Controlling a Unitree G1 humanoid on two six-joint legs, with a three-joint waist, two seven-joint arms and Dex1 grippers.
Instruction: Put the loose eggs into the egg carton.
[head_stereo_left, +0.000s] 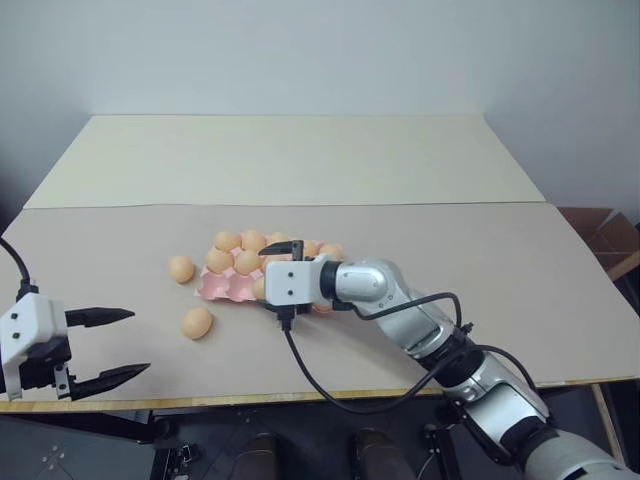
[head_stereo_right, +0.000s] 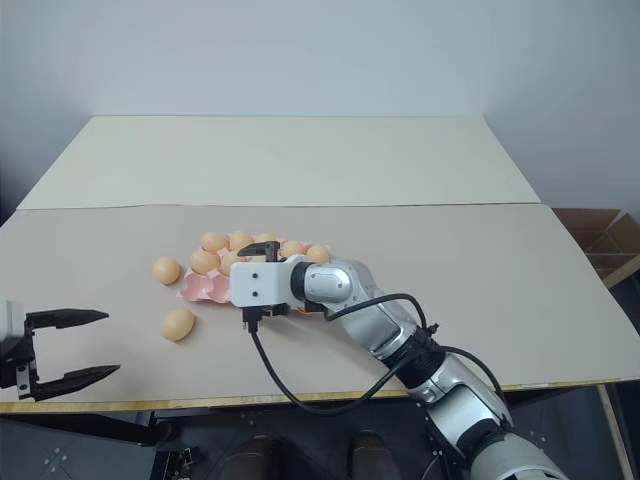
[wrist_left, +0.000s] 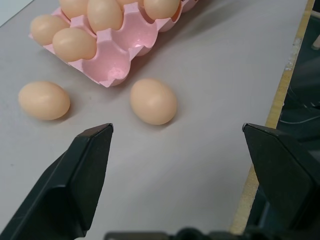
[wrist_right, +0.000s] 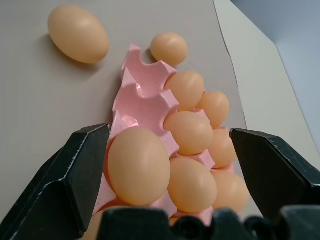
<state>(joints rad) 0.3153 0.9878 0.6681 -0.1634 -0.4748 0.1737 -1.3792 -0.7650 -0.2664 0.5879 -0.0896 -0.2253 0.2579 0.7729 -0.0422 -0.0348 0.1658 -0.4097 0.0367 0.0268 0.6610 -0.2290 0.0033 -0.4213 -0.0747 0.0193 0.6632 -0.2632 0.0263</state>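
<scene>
Spread wide beside the desk (head_stereo_left: 560, 300) edge, the left pincer (head_stereo_left: 105, 348) idles while the right pincer (wrist_right: 170, 165), also spread, straddles an egg just seated in the egg carton (wrist_right: 142, 95); withdrawing carelessly could knock it out toward the two loose eggs (head_stereo_left: 197, 322) beside the carton.

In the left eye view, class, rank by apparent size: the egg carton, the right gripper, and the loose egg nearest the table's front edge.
1. egg carton, though partly covered
2. right gripper
3. loose egg
</scene>
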